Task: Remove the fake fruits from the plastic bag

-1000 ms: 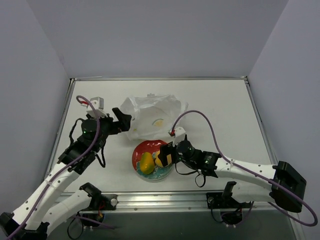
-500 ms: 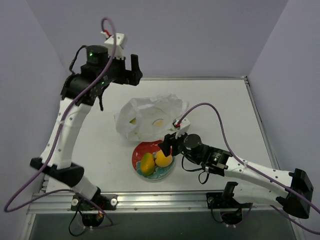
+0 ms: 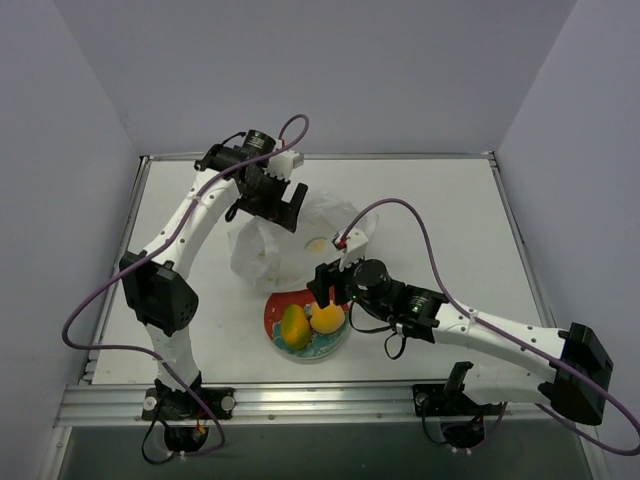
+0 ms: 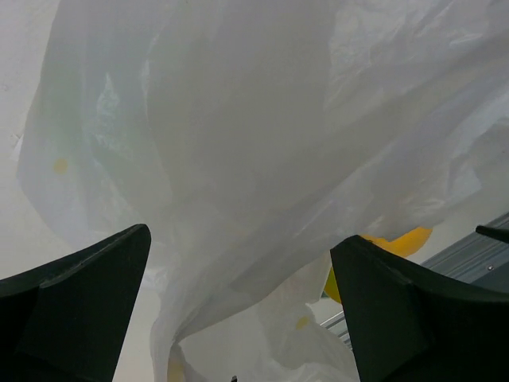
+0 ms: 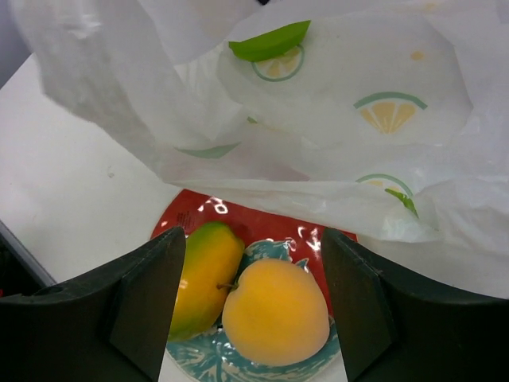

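- The counter is offering smooth open room toward its right edge, so any fruit spilling from the bag is risking a roll beyond both arms.
- The plastic bag is lying about mid-counter, a little toward the far edge, its near fold draping over the plate's rim. The film is looking thin and slippery, so a pinch is likely taking one layer only and dragging the whole bag instead of opening it.
- The left tool is hanging over the bag's far-left part, jaws spread wide and gripping nothing. Closing here is risking bunching the film and trapping a fruit inside.
- The right tool is hovering above the plate, jaws only partly open and empty. Reaching forward into the bag is risking a nudge to the fruits beneath it.
- The plate is sitting by the middle of the near edge, touching the bag, so a tug on the film is possibly shifting it.
- The mango and the round orange fruit are resting side by side on the plate, already out. Both are looking glossy and ready to roll off.
- The green patch is showing among the bag's folds. I cannot tell whether it is lying inside, on top or is just part of the film, so it is possibly offering nothing to pick.
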### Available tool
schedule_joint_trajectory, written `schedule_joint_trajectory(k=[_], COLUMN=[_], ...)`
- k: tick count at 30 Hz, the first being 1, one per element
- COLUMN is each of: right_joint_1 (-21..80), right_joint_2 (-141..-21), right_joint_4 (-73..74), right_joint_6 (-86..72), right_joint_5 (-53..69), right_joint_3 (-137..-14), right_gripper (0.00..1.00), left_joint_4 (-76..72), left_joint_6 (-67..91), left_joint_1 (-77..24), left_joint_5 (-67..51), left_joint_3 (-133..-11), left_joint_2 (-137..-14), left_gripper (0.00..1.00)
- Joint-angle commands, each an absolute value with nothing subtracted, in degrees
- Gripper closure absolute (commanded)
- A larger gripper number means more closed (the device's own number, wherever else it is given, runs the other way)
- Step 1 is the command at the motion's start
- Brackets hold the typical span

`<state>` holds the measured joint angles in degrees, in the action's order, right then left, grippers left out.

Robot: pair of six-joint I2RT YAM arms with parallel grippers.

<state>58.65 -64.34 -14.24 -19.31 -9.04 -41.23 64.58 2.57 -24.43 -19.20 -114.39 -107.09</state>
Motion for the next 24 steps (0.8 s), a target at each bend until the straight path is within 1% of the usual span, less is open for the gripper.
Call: schedule_joint_trajectory(k=[1,2,3,4,6,7,8,10,11,12,14,15,17,18,20,21,24], right_joint_1=[57.0,56.3,55.6,54.4,53.0,51.2,50.0,48.1,47.4,47.2,47.1,47.1,47.2,47.2,47.4,47.5,48.5], right_joint_2=[-68.7,-71.9,-73.5,-75.3,-80.3,-81.9,-83.3,-88.0,-90.8,-92.3,-96.2,-97.4,-99.9,-100.2,-99.1,-98.4,-95.2], right_joint_4=[-19.2,-19.9,-21.0,-23.1,-24.3,-25.3,-25.7,-26.4,-26.5,-26.5,-27.6,-28.6,-29.1,-30.3,-32.2,-33.6,-33.8], right_joint_6=[-18.7,-18.7,-18.9,-18.8,-18.2,-17.6,-17.5,-17.2,-17.0,-16.8,-16.5,-16.8,-17.8,-18.4,-20.2,-20.6,-21.7], right_joint_5=[-9.9,-9.7,-8.3,-7.3,-5.6,-5.2,-3.9,-1.4,-1.7,-2.0,-3.2,-3.4,-3.3,-3.4,-3.5,-3.5,-4.9], right_joint_3=[-45.0,-45.5,-46.0,-46.6,-48.9,-49.7,-50.6,-53.2,-54.0,-55.3,-55.6,-55.3,-54.4,-52.6,-50.0,-47.5,-44.8], right_gripper=[0.36,0.36,0.36,0.36,0.37,0.37,0.37,0.39,0.41,0.43,0.58,0.72,0.84,0.91,0.95,0.98,1.0], left_joint_4=[64.5,63.7,63.1,62.6,62.3,61.9,61.4,59.7,59.2,58.5,56.1,53.3,49.9,45.9,42.0,38.5,33.1], left_joint_6=[0.2,0.2,0.2,0.2,0.2,0.2,0.2,0.2,0.2,0.2,0.3,0.5,1.6,1.9,3.3,3.6,4.3], left_joint_1=[-24.1,-24.1,-24.0,-24.1,-24.2,-24.3,-24.3,-24.5,-24.5,-24.5,-24.5,-24.6,-24.7,-24.7,-24.6,-24.4,-24.3], left_joint_5=[-15.3,-14.6,-12.5,-11.2,-8.9,-6.5,-5.5,-1.8,-0.6,1.0,6.1,7.5,10.7,11.8,17.2,17.8,20.7], left_joint_3=[-111.9,-110.8,-108.8,-108.2,-106.8,-106.4,-106.0,-105.0,-104.9,-104.8,-104.3,-103.8,-101.7,-100.7,-97.7,-96.8,-94.2], left_joint_2=[-101.7,-101.2,-100.5,-100.3,-100.5,-100.5,-100.5,-100.7,-100.9,-101.1,-101.2,-100.6,-98.9,-98.2,-96.1,-95.5,-94.6], left_gripper=[0.06,0.05,0.03,0.1,0.21,0.3,0.54,0.76,0.92,0.97,0.98,0.98,0.98,0.98,0.98,0.98,0.98])
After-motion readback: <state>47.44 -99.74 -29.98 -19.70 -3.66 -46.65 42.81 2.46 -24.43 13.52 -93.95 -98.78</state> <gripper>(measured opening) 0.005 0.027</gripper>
